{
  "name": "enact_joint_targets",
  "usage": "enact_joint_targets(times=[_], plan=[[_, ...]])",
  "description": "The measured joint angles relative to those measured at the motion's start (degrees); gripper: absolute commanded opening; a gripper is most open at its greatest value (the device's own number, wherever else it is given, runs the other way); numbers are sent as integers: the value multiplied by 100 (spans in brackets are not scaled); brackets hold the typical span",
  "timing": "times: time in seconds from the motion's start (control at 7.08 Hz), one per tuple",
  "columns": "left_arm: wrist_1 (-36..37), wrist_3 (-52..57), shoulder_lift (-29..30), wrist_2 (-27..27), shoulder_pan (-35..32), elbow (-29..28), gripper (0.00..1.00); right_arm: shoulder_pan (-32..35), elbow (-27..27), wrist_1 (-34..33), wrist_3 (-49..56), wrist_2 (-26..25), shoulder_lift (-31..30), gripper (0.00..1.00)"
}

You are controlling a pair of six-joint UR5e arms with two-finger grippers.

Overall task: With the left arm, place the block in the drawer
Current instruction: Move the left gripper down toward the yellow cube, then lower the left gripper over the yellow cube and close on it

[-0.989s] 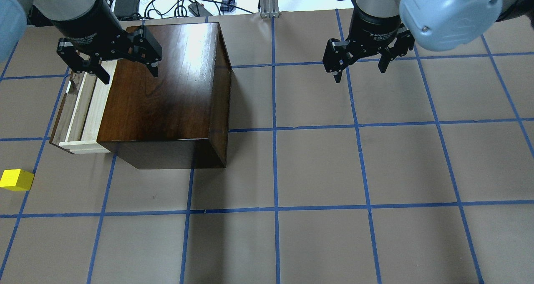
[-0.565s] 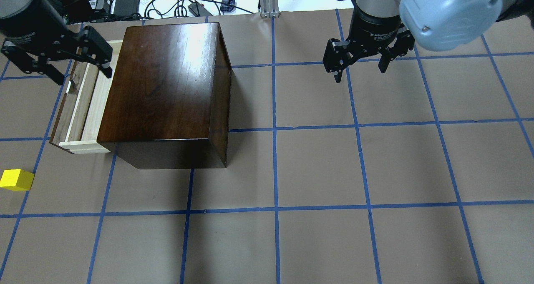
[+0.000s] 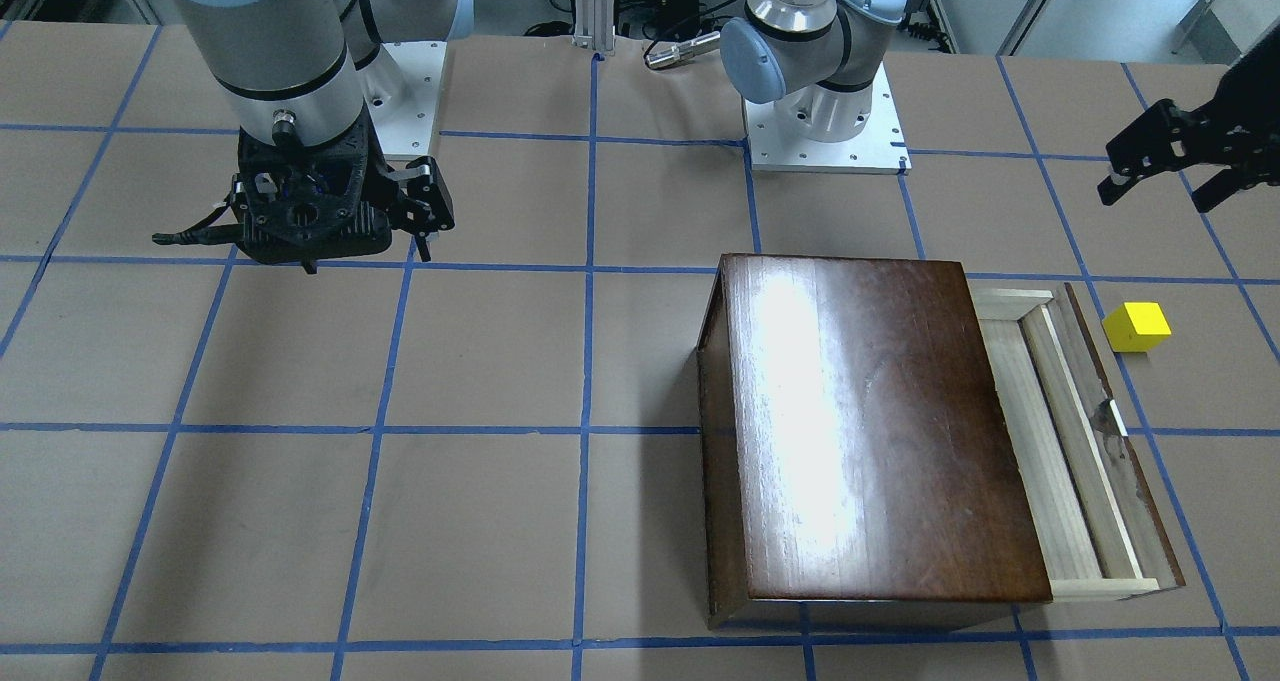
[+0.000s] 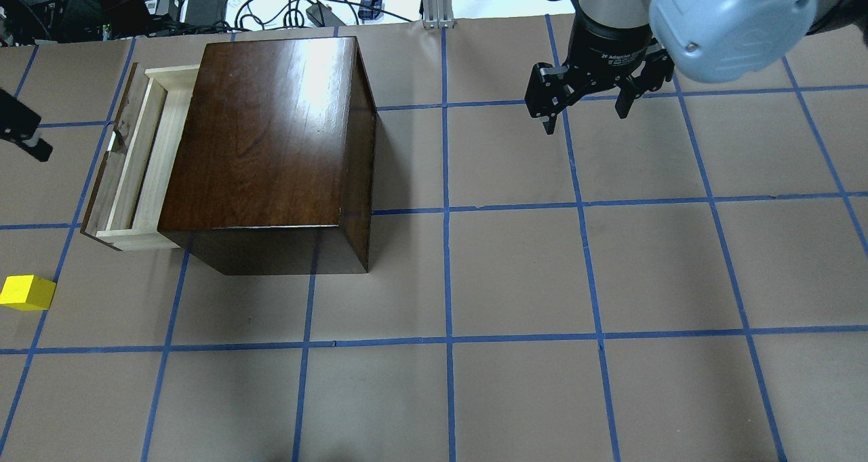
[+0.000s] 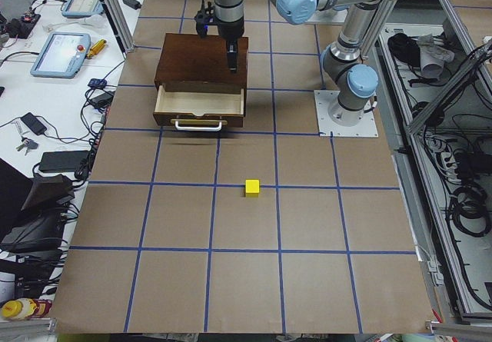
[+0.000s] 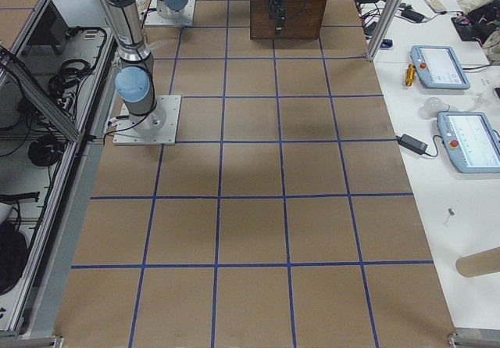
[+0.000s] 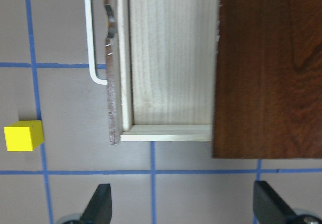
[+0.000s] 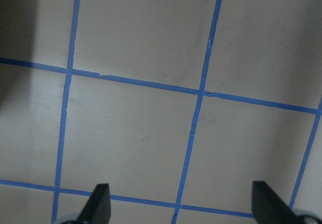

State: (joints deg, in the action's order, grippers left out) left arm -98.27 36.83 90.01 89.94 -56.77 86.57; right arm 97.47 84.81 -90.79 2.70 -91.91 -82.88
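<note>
The left pincer (image 3: 1152,196) hangs wide and empty well away from the block (image 3: 1136,326), which lies beside the open drawer (image 3: 1035,441).

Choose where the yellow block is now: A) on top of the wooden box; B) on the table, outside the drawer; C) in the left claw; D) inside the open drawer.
B: the yellow block lies on the table, apart from the drawer and the left claw.
</note>
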Motion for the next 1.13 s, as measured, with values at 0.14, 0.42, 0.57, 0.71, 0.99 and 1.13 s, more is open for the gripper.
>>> enact_joint_targets(times=[0.14,0.42,0.57,0.71,0.99,1.13], plan=[[45,833,33,3,391,142,100,0,0,0,1,2,0,100],[339,2505,118,4,986,410,100,0,0,0,2,-1,0,100],[485,3433,212,88,1203,478,100,0,0,0,2,-2,0,100],[664,4472,331,341,1328,524,100,0,0,0,0,-2,0,100],[1249,6164,487,919,1414,764,100,0,0,0,0,-2,0,100],[1740,6930,516,1025,1483,1040,100,0,0,0,-1,-2,0,100]])
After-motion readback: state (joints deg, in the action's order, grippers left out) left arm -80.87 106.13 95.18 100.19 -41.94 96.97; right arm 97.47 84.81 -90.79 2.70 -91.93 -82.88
